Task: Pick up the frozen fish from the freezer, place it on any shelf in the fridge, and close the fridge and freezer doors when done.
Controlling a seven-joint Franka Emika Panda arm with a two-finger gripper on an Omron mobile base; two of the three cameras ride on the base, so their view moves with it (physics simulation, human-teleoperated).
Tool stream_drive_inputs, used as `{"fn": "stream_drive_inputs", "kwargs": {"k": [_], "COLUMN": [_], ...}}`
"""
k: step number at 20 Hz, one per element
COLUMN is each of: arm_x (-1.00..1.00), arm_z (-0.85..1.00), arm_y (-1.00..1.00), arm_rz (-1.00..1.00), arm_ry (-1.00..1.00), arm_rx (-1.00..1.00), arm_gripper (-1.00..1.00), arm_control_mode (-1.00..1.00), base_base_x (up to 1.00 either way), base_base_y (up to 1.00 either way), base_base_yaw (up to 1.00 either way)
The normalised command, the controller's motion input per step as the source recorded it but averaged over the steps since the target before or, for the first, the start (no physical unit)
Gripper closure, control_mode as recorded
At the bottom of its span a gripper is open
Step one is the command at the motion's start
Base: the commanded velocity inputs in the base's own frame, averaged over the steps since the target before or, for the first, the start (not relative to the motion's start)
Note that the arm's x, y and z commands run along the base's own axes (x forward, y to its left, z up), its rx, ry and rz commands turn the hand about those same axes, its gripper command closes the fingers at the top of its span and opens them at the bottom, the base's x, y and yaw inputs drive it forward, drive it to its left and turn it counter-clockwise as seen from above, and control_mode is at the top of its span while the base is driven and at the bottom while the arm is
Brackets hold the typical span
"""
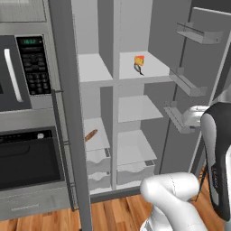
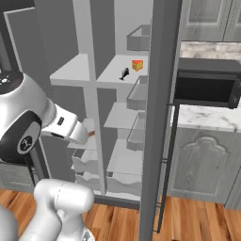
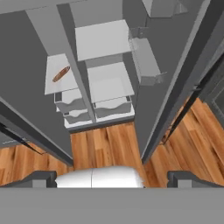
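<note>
The gripper (image 3: 112,177) is nearest: in the hand view its two dark fingertips (image 3: 41,177) stand spread wide at the bottom corners, with nothing between them, pointed down at the wooden floor (image 3: 109,144) in front of the tall grey side-by-side unit. It hangs well short of the unit and touches nothing.

Past the floor come the unit's two open columns. At their foot sit the white drawers (image 1: 97,167). In the freezer (image 1: 92,117), the narrower column, an orange-brown baguette-like stick (image 1: 91,135) lies on the low shelf just above the drawers; the same stick shows in the hand view (image 3: 61,74).

The fridge (image 1: 135,113), the wider column, stands just beside the freezer, parted from it by a grey divider. The frozen fish (image 1: 138,68) lies on the fridge's uppermost shelf (image 1: 151,67), near its front edge, a slim black shape with its tail toward the edge. A yellow-orange cheese wedge (image 1: 139,59) sits just behind the fish, close to touching it. From the right base view the fish (image 2: 124,73) and the wedge (image 2: 137,65) appear side by side on that same shelf (image 2: 113,70).

Both doors stand open: the freezer door (image 1: 67,113) swung toward the black oven (image 1: 27,158) and microwave (image 1: 22,72), the fridge door (image 1: 198,90) swung the other way, its white bins (image 1: 187,83) facing the shelves.
</note>
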Motion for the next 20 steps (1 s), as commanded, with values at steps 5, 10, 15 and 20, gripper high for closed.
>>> {"fn": "stream_drive_inputs", "kwargs": {"k": [5, 10, 15, 20], "arm_x": [-0.19, -0.08, 0.0, 0.0], "arm_z": [0.0, 0.0, 0.0, 0.0], "arm_y": [-0.73, -0.84, -0.76, -0.81], "arm_rz": [-0.09, -0.03, -0.01, 0.0], "arm_ry": [0.0, -0.01, 0.0, 0.0], "arm_rx": [0.03, 0.04, 0.05, 0.04], "arm_gripper": [-1.0, -1.0, -1.0, -1.0], "arm_control_mode": [-1.0, -1.0, -1.0, -1.0], "base_base_x": [0.0, 0.0, 0.0, 0.0], "base_base_y": [0.0, 0.0, 0.0, 0.0], "base_base_yaw": [0.0, 0.0, 0.0, 0.0]}}
